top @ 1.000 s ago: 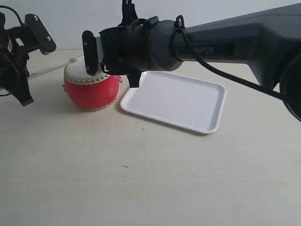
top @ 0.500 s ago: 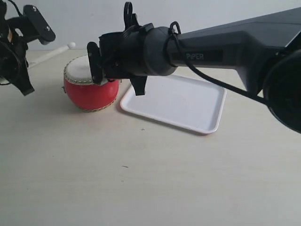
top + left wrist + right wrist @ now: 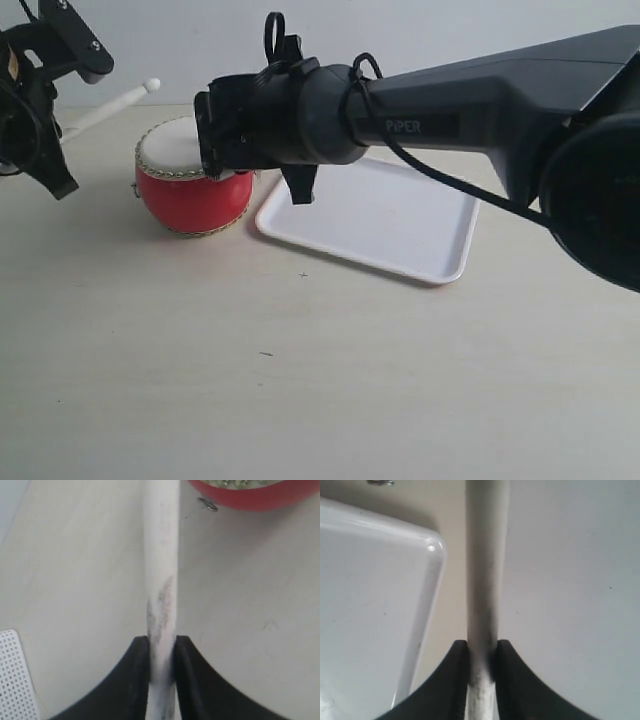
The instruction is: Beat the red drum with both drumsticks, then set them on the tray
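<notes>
Both wrist views: left gripper (image 3: 161, 646), right gripper (image 3: 482, 649) clamped on drumsticks (image 3: 162, 555) (image 3: 486, 555); exterior and left wrist show red drum (image 3: 192, 195) rim.

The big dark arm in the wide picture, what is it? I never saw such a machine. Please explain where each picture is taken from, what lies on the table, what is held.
It is one of a robot's two arms. The wide picture comes from a camera standing apart; each close picture comes from a camera on a wrist. On the table stand a red drum and a white tray, side by side. The left arm's fingers are shut on one drumstick, its tip raised clear of the drum. The right arm's fingers are shut on the other drumstick, near the tray's corner.
</notes>
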You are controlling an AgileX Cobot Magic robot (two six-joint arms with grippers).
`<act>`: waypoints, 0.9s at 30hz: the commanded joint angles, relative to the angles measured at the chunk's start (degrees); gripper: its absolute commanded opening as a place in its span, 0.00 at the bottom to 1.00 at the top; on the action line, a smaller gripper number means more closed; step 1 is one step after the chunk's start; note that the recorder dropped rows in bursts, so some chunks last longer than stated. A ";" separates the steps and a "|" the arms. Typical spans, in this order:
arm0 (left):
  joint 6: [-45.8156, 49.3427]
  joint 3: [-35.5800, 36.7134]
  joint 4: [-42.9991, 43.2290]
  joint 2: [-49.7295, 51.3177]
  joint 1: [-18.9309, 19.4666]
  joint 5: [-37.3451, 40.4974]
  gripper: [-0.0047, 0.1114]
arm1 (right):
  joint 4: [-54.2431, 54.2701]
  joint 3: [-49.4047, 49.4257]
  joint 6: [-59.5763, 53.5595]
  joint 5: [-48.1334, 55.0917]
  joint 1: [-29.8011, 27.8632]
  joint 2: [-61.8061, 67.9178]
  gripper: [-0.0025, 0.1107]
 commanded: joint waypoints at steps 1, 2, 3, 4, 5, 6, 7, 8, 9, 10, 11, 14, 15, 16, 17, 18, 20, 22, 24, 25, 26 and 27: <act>-0.57 0.52 -2.43 4.25 -0.16 1.03 0.04 | -0.23 -1.33 1.05 1.56 0.02 -2.96 0.02; -0.57 0.52 -2.43 5.26 -0.16 1.46 0.04 | -0.15 -1.33 1.05 1.56 0.02 -3.40 0.02; -0.33 0.52 -2.43 6.18 -0.16 2.19 0.04 | 0.04 -1.33 1.05 1.56 0.02 -3.61 0.02; -0.29 0.52 -2.32 7.02 -0.16 2.62 0.04 | 0.45 -1.33 1.05 1.56 0.02 -3.73 0.02; -0.26 0.52 -2.32 7.60 -0.16 3.11 0.04 | 0.45 -1.33 1.05 1.56 0.02 -3.73 0.02; 0.35 0.52 -2.32 8.07 -0.16 3.42 0.04 | 0.57 -1.33 1.05 1.56 0.02 -3.73 0.02; 0.76 0.38 -2.32 8.36 -0.16 3.70 0.04 | 0.95 -1.33 1.05 1.26 0.02 -3.73 0.02; 0.76 0.26 -2.32 8.37 -0.16 3.70 0.04 | 1.65 -1.33 1.05 0.71 0.02 -3.73 0.02; 0.76 -0.14 -2.32 8.37 -0.16 3.70 0.04 | 2.43 -1.33 1.05 0.22 0.02 -3.73 0.02; 0.76 -0.57 -2.32 8.26 -0.16 4.08 0.04 | 3.46 -1.33 0.65 -0.36 0.02 -3.73 0.02; 0.76 -1.23 -2.32 7.81 -0.16 4.40 0.04 | 4.87 -1.33 -0.50 -1.02 0.02 -3.73 0.02; 0.64 -3.06 -2.32 6.17 -0.16 5.23 0.04 | 8.16 -1.33 -2.92 -2.00 0.02 -2.82 0.02; 0.52 -3.71 -2.32 5.38 -0.16 5.55 0.04 | 8.18 -1.33 -3.01 -2.00 0.02 -2.35 0.02; 0.52 -4.18 -2.32 4.60 -0.16 5.64 0.04 | 8.28 -1.33 -3.01 -2.00 0.02 -1.92 0.02; 0.52 -4.60 -2.32 3.73 -0.16 5.97 0.04 | 8.34 -1.33 -3.01 -2.00 0.02 -1.10 0.02; 0.52 -5.08 -2.32 2.79 -0.16 5.98 0.04 | 8.34 -1.33 -3.35 -2.00 0.02 -0.69 0.02; 0.52 -5.33 -2.32 1.18 -0.16 5.86 0.04 | 8.34 -1.33 -3.92 -2.00 0.02 0.53 0.02; 0.52 -5.42 -2.32 -0.18 -0.16 5.75 0.04 | 7.60 -1.33 -3.41 -1.89 0.02 1.33 0.02; 0.67 -5.42 -2.32 -0.57 -0.16 6.00 0.04 | 6.71 -1.33 -3.17 -1.78 0.02 1.45 0.02; 0.63 -5.42 -2.32 -0.57 -0.16 6.28 0.04 | 6.48 -1.33 -3.06 -1.66 0.02 1.45 0.02; 0.63 -5.42 -2.32 -0.42 -0.16 6.40 0.04 | 5.87 -1.33 -3.06 -1.52 0.02 1.34 0.02; 0.63 -5.42 -2.32 -0.23 -0.16 6.76 0.04 | 5.15 -1.33 -2.95 -1.22 0.02 1.23 0.02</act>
